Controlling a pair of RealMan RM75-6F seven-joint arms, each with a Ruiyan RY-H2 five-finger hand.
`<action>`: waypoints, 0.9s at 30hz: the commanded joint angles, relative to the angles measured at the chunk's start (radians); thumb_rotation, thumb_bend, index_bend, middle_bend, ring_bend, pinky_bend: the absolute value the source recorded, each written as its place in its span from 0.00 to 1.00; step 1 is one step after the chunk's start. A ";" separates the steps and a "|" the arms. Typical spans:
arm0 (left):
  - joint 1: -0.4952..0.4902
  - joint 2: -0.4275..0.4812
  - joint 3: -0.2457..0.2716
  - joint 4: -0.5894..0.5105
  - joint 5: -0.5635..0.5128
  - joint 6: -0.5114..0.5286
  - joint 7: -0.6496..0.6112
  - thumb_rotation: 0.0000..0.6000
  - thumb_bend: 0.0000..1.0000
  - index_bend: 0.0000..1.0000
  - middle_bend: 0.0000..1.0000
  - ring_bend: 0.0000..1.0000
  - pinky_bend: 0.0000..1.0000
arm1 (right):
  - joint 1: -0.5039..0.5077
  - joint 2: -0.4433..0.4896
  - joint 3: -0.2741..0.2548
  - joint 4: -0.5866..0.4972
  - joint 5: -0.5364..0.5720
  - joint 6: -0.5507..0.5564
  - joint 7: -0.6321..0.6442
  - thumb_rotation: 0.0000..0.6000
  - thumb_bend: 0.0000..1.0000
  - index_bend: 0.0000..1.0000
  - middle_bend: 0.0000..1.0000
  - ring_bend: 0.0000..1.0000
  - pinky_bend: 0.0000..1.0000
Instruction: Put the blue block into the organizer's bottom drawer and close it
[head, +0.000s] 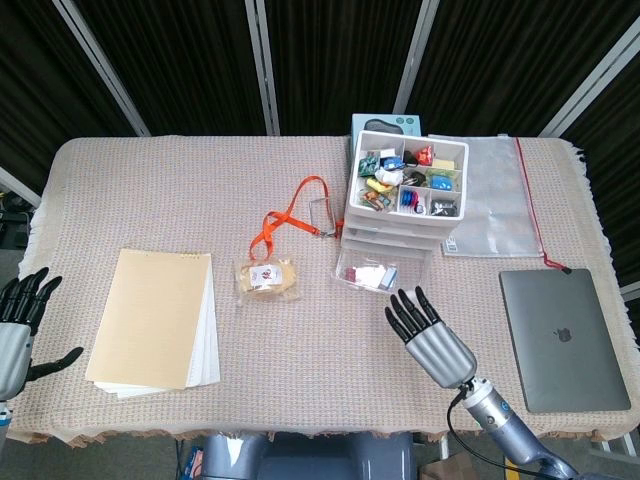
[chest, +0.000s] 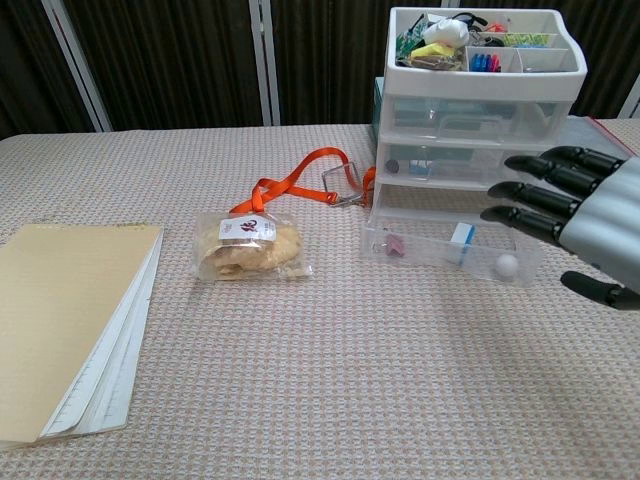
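Note:
The white organizer stands at the back right of the table. Its clear bottom drawer is pulled out toward me. The small blue block lies inside it, beside a pink clip and a white ball. My right hand hovers in front of the drawer's right end, fingers stretched out and apart, holding nothing and touching nothing. My left hand hangs at the table's left edge with spread fingers, empty, seen only in the head view.
A tan notepad lies at the front left. A bagged snack and an orange lanyard sit left of the drawer. A grey laptop and a clear zip bag lie at the right.

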 joint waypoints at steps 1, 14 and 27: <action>0.001 -0.002 -0.002 0.002 0.002 0.004 -0.003 1.00 0.14 0.08 0.00 0.00 0.00 | -0.005 -0.034 -0.013 0.063 -0.049 -0.014 -0.065 1.00 0.30 0.17 0.11 0.03 0.14; -0.001 -0.007 -0.007 0.008 -0.001 0.007 -0.015 1.00 0.14 0.08 0.00 0.00 0.00 | 0.026 -0.109 0.005 0.192 -0.078 -0.144 -0.203 1.00 0.30 0.22 0.11 0.03 0.14; -0.003 -0.004 -0.009 0.003 -0.007 0.002 -0.022 1.00 0.14 0.09 0.00 0.00 0.00 | 0.034 -0.161 0.050 0.271 -0.039 -0.226 -0.268 1.00 0.31 0.25 0.13 0.03 0.14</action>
